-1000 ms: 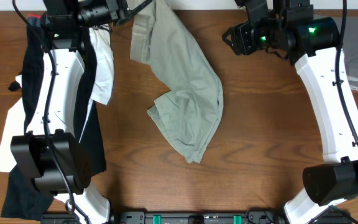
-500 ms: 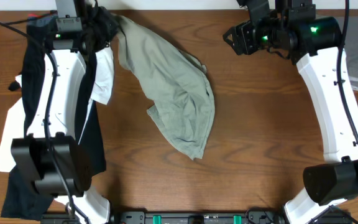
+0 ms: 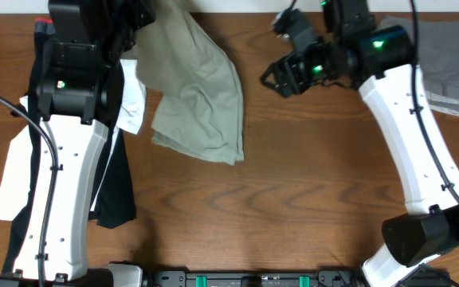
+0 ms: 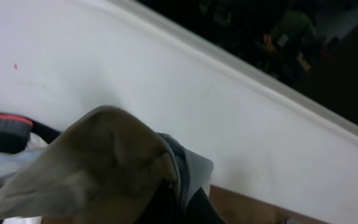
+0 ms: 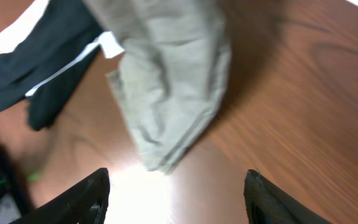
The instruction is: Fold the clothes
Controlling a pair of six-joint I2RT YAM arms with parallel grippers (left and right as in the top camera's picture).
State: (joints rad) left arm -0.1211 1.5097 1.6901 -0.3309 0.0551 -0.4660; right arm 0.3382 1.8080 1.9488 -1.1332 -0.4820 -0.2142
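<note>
The brown wooden table carries dark and white garments along its left edge and grey cloth at far right. The khaki shorts hang over its far left part, raised by one end, probably to drape open for folding. The left claw is clamped on that bunched end, a white wall behind it. The right claw hovers near, fingers wide apart, likely ready to take a loose edge
</note>
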